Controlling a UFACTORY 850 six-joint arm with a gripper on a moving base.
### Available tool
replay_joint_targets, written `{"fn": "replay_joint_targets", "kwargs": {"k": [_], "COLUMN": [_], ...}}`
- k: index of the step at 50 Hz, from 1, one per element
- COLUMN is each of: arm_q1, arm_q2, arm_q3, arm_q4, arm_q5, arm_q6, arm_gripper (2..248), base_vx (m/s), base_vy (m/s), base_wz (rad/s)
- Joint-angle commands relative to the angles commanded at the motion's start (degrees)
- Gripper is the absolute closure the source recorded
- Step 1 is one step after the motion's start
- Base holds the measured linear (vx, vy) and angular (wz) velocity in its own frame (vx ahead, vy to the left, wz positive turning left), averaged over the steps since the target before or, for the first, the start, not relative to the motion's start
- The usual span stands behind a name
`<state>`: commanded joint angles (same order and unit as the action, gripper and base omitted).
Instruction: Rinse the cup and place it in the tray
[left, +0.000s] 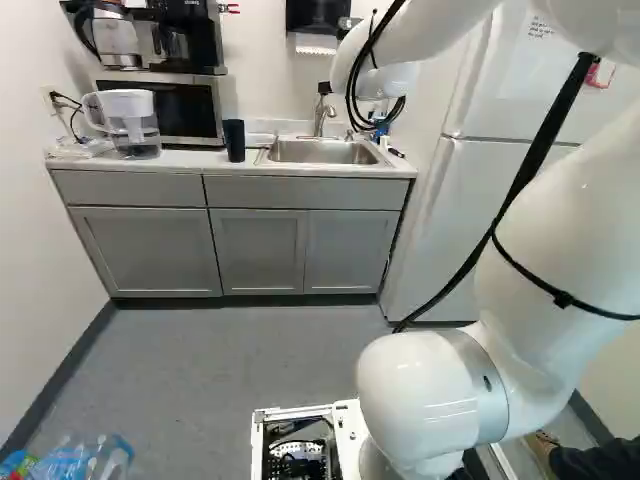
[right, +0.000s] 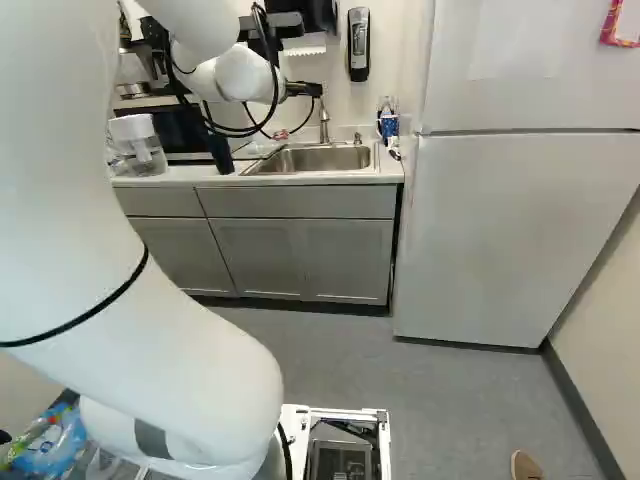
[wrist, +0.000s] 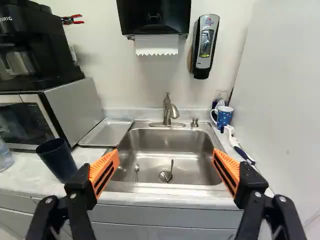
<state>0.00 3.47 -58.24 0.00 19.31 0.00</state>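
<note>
Swing wide and I'd probably clip the microwave (wrist: 75, 112). Dip too low and I could bang the sink (wrist: 160, 188). The tray (wrist: 106, 133) looks shallow, so landing on its lip might mean a tip-over. My gripper's (wrist: 166, 154) wide open, holding nothing, facing the sink. The dark cup (wrist: 56, 159) is on the counter just in front of the tray; a crooked approach could topple it. Mixing it up with the blue mug (wrist: 224, 117) is possible too, lol.
</note>
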Motion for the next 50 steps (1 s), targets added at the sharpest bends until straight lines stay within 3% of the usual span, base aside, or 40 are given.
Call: {"fn": "replay_joint_targets", "kwargs": {"k": [22, 50], "arm_q1": [0.0, 0.0], "arm_q2": [0.0, 0.0], "arm_q3": [0.0, 0.0], "arm_q4": [0.0, 0.0], "arm_q5": [0.0, 0.0], "arm_q6": [0.0, 0.0], "arm_gripper": [3, 3], "base_vx": [0.004, 0.081], "base_vy": [-0.001, -0.031], "base_wz": [0.003, 0.130]}}
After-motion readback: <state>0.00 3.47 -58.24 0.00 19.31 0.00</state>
